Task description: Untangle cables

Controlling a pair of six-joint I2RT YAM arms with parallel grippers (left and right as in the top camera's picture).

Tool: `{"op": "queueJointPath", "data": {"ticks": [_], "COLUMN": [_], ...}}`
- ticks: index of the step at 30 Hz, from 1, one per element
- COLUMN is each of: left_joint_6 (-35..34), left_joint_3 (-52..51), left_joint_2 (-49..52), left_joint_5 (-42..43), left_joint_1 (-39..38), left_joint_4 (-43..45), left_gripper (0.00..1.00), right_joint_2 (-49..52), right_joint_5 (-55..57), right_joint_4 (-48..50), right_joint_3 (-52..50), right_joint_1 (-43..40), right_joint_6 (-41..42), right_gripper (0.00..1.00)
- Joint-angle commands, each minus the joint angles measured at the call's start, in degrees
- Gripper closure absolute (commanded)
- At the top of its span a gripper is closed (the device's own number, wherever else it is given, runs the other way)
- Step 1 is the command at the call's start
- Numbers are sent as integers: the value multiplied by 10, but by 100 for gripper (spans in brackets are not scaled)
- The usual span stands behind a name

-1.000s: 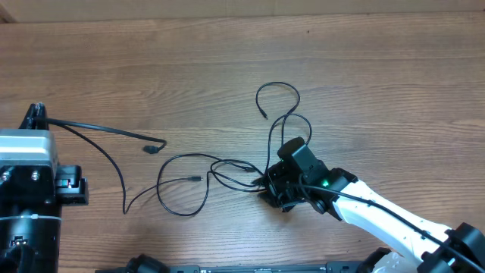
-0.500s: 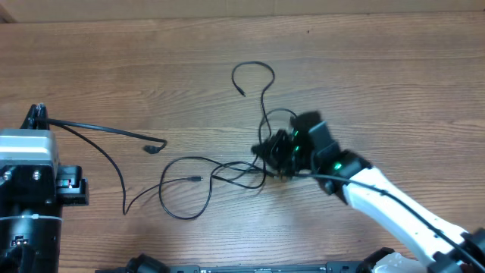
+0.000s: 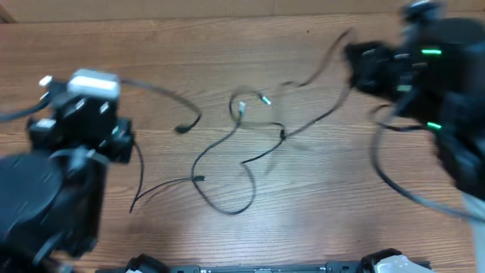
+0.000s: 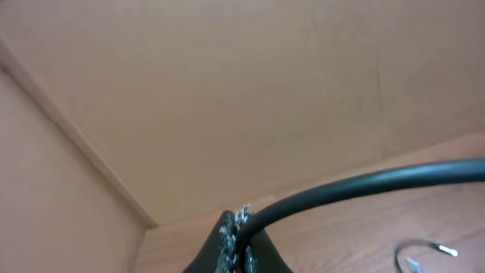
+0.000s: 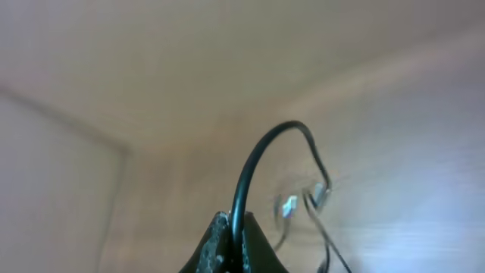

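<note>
Well, what worries me is the place where the cables (image 3: 198,178) cross near the middle of the table (image 3: 318,220). Both arms look blurred and lifted. If they pull apart fast, I think the crossing can tighten into a knot, or a cord can slip out of the fingers and whip.

The left gripper (image 4: 236,231) is closed tight on one black cord, which runs away to its right. The right gripper (image 5: 227,231) is also closed, pinching a thin cord that arcs upward. The rest lies between the two arms, one big loop on the wood and the plug ends (image 3: 241,107) just above it.
</note>
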Motion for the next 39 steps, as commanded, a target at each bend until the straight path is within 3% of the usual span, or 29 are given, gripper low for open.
{"op": "queueJointPath", "data": {"ticks": [1, 4, 11, 16, 22, 27, 34, 39], "left_joint_6": [-25, -31, -47, -47, -47, -47, -47, -47], "left_joint_3": [-2, -2, -2, -2, -2, -2, -2, -2], "left_joint_2": [26, 40, 51, 58, 59, 59, 61, 62], "left_joint_5": [47, 125, 233, 261, 262, 289, 321, 321], "left_joint_1": [0, 0, 0, 0, 0, 0, 0, 0], "left_joint_4": [6, 31, 43, 40, 10, -12, -28, -26], "left_gripper": [96, 96, 96, 96, 96, 96, 94, 92], "right_joint_2": [-11, -11, 32, 125, 248, 329, 465, 538], "right_joint_5": [107, 172, 323, 310, 170, 167, 167, 167], "right_joint_4": [-18, -26, -17, 25, 102, 166, 294, 306], "right_joint_3": [109, 176, 186, 186, 186, 186, 186, 186], "right_joint_1": [-34, -66, -132, -229, -332, -371, -416, -423], "right_joint_6": [-66, -97, -206, -207, -233, -283, -285, -285], "right_gripper": [96, 96, 96, 96, 96, 96, 96, 96]}}
